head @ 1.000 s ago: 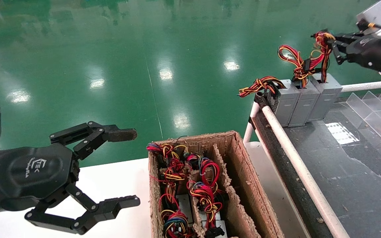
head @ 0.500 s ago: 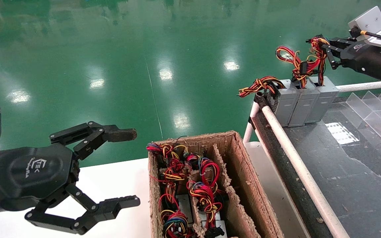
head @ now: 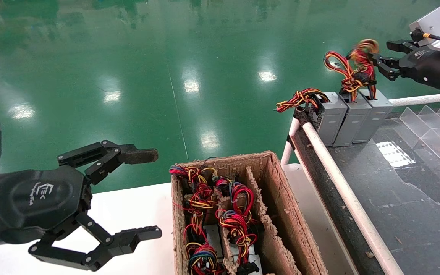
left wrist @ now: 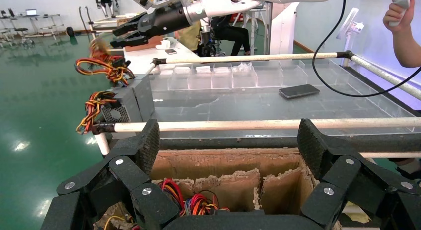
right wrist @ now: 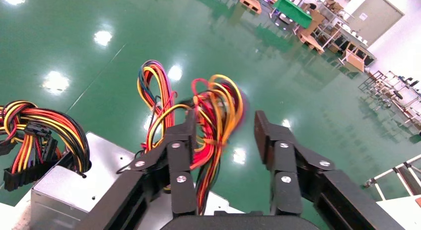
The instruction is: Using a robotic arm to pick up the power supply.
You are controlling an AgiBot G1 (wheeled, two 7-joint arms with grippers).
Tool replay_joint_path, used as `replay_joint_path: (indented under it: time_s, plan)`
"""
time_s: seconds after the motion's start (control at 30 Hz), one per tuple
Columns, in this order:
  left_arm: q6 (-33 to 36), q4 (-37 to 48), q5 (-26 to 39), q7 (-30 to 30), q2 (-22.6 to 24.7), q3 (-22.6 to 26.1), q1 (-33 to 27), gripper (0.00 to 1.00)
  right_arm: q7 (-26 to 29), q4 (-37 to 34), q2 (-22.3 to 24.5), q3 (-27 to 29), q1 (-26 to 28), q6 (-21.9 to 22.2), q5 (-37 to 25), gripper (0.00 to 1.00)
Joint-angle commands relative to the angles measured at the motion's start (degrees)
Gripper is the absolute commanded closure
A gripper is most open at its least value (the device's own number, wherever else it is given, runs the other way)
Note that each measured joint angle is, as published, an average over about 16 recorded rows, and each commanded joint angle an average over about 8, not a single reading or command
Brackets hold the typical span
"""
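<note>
Right gripper (head: 381, 57) hangs at the far right, above the end of the conveyor table (head: 403, 198), its two fingers parted to a moderate gap. From its own wrist camera the right gripper (right wrist: 223, 128) has the red, yellow and orange wire bundle (right wrist: 216, 115) rising between its fingers; the bundle brushes the inner face of one finger (right wrist: 181, 140), while the other finger stands apart from it, so the wires are loosely bracketed, not clamped. The bundle's tip is blurred in the head view (head: 359, 57).

Three grey power supplies stand upright, side by side and touching, at the far corner of the table, against the white rail (head: 342, 191). The power supply (head: 376, 114) nearest the right gripper is the one whose bundle reaches up between the fingers. The middle unit (head: 353, 116) carries its own looped wires, and the third (head: 329, 114), with a perforated side, trails its bundle out over the rail.

Left gripper (head: 145, 193) hovers at the near left over the white tabletop (head: 128, 208), fingers spread wide and holding nothing, just beside the brown cardboard carton (head: 277, 198). The carton's ragged dividers hold more wire bundles (head: 235, 221) with grey units beneath; their count cannot be told.
</note>
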Motion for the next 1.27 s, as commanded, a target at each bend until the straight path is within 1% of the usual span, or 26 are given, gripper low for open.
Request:
replay_joint_path:
  time_s: [0.03,0.33,0.47,1.17,1.27]
  plan:
    - [0.0,0.0,0.0,0.0,0.0,0.0,0.0,0.0,0.2,-0.2,0.0,-0.1,0.2,0.1,-0.2,0.0]
    - [0.0,0.0,0.0,0.0,0.0,0.0,0.0,0.0,1.1,0.4,1.2,1.5,0.5,-1.7,2.1,0.0]
    - [0.0,0.0,0.0,0.0,0.0,0.0,0.0,0.0,2.2,2.5,2.1,2.1,-0.7,-3.1,3.5,0.0]
    - [0.0,0.0,0.0,0.0,0.0,0.0,0.0,0.0,14.3,27.5,9.2,3.9,-16.2,-16.9,13.8,0.0]
    - [0.0,0.0,0.0,0.0,0.0,0.0,0.0,0.0,15.2,29.4,9.7,4.1,-17.3,-17.9,14.5,0.0]
